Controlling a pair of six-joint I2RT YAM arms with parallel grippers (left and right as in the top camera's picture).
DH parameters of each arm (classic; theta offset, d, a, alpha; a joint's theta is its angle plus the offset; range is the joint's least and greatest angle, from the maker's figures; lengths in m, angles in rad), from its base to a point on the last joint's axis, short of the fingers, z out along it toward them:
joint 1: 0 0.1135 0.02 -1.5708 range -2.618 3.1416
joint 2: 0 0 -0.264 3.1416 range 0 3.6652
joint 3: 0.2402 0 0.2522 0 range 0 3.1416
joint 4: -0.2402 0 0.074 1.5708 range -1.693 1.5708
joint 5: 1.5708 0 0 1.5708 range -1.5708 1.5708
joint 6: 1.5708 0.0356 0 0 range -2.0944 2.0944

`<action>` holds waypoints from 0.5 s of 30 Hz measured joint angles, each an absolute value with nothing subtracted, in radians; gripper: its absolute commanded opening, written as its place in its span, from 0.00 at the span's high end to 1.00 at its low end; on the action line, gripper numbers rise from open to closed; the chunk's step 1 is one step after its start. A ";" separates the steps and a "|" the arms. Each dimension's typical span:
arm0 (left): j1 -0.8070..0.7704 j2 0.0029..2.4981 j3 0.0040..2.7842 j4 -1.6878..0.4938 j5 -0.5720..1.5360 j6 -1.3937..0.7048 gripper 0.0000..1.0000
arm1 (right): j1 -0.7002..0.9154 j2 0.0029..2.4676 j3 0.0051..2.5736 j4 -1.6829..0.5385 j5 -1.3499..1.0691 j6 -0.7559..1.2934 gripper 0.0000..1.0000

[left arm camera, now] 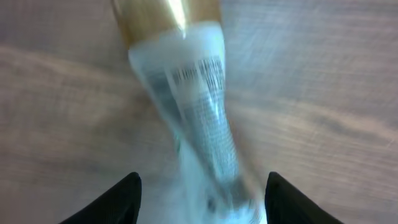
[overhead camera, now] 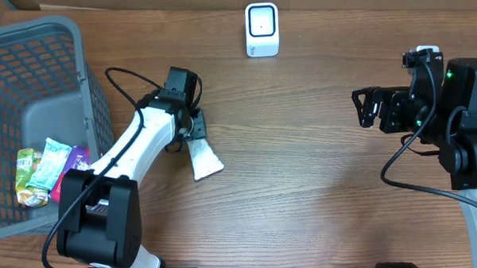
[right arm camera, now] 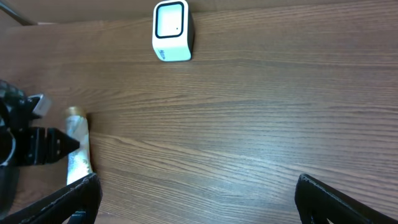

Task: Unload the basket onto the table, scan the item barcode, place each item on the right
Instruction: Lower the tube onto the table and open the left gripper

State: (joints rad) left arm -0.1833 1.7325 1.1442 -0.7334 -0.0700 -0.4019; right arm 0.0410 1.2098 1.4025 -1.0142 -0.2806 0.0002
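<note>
The item is a white tube (overhead camera: 205,160) with a gold cap, lying on the wooden table beside my left gripper (overhead camera: 192,134). In the left wrist view the tube (left arm camera: 200,112) is blurred and runs up between my two black fingers, printed barcode (left arm camera: 209,73) facing the camera and gold cap (left arm camera: 163,15) at the far end. My left gripper (left arm camera: 202,202) stands open around its near end. The white scanner (overhead camera: 262,29) stands at the back middle. My right gripper (overhead camera: 368,107) hovers open at the right, holding nothing; its view shows the scanner (right arm camera: 172,30) and the tube (right arm camera: 79,152).
A grey mesh basket (overhead camera: 75,41) sits at the left edge of the table with several packets (overhead camera: 42,171) inside. The left arm (overhead camera: 134,154) stretches from the front edge toward the tube. Bare wood lies between the tube and the right arm.
</note>
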 measured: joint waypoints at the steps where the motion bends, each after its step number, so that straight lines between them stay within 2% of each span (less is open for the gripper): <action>1: -0.183 1.732 1.155 -0.772 -0.072 -0.408 0.44 | 0.041 1.210 1.402 -1.014 -0.281 0.000 0.00; 7: -0.182 1.683 1.228 -0.948 -0.105 -0.447 0.43 | 0.041 1.210 1.402 -1.014 -0.281 0.000 0.00; 15: -0.182 1.403 1.245 -1.139 -0.143 -0.473 0.42 | 0.041 1.210 1.402 -1.014 -0.281 0.001 0.00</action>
